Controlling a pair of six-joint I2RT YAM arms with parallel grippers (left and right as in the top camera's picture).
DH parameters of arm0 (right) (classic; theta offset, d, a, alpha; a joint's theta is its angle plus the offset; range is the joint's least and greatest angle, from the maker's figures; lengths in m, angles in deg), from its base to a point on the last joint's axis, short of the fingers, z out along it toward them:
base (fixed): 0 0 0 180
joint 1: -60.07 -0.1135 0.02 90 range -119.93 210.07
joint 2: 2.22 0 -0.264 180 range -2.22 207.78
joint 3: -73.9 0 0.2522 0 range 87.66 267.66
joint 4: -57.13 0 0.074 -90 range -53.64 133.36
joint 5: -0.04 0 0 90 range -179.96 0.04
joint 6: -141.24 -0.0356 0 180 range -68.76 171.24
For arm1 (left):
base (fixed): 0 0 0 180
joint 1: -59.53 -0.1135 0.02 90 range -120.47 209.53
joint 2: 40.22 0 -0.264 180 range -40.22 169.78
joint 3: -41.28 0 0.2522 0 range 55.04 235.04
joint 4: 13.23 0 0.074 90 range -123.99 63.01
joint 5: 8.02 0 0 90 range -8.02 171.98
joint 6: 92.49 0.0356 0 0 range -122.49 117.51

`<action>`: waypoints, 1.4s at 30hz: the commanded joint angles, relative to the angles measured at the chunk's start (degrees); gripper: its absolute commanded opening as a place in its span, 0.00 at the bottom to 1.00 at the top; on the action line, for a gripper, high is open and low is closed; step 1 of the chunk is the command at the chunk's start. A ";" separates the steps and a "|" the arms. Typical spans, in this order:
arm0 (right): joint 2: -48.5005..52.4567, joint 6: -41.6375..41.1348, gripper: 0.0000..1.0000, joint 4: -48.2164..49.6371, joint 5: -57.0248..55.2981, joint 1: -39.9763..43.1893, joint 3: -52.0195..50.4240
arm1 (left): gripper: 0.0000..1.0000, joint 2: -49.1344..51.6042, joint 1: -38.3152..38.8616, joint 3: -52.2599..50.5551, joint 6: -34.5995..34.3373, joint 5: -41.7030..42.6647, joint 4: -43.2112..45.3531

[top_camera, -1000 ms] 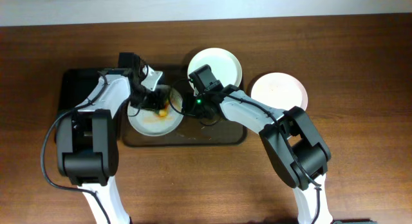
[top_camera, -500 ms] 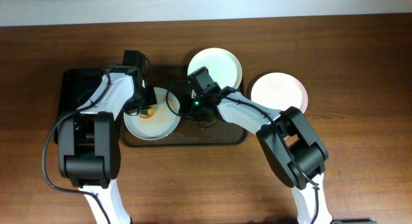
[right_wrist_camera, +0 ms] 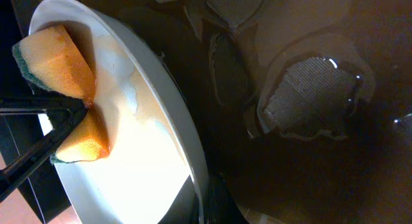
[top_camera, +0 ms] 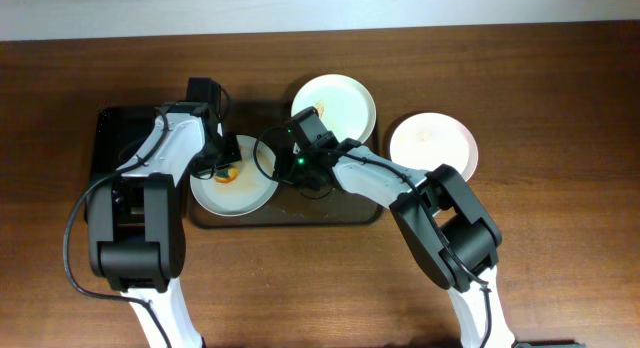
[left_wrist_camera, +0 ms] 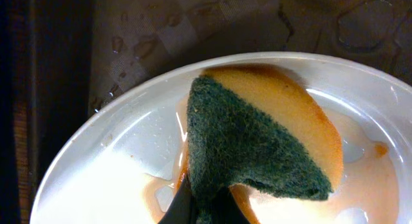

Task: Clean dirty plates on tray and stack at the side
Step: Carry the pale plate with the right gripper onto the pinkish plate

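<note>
On the wet tray (top_camera: 335,214), the smeared plate (top_camera: 245,194) is clamped at its rim by the right gripper (top_camera: 282,168). A sponge (left_wrist_camera: 257,140) pinched in the left gripper (top_camera: 226,168) is pressed on it; further wiping strokes are judged needed.

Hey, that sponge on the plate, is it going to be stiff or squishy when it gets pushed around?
Probably squishy: the sponge is bent double in the left gripper, so it should flatten under pressure. It likely glides easily too, since the plate carries a wet orange film.
</note>
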 commanded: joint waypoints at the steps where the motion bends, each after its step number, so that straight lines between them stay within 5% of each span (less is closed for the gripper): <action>1: 3.48 -1.53 0.04 -0.70 1.18 -0.17 -0.15 | 0.01 2.64 -0.37 3.82 10.08 5.75 -0.22; 5: 3.48 -1.03 0.04 -0.90 1.73 -0.07 -0.15 | 0.00 2.64 -0.59 16.06 22.40 31.89 -2.40; 14: 0.15 4.46 0.04 -3.04 4.50 2.45 0.28 | 0.01 2.67 -10.73 23.71 16.46 31.74 -8.55; 22: -14.29 25.07 0.04 -33.88 -21.53 3.06 9.88 | 0.01 2.67 -11.39 20.68 16.48 26.03 -11.96; 28: -14.75 29.03 0.04 -52.87 -44.83 -0.11 19.56 | 0.01 2.67 -10.36 17.29 16.48 25.68 -10.71; 42: -14.75 31.47 0.04 -57.92 -82.01 -14.71 20.74 | 0.01 2.67 -8.22 17.29 16.48 25.68 -7.96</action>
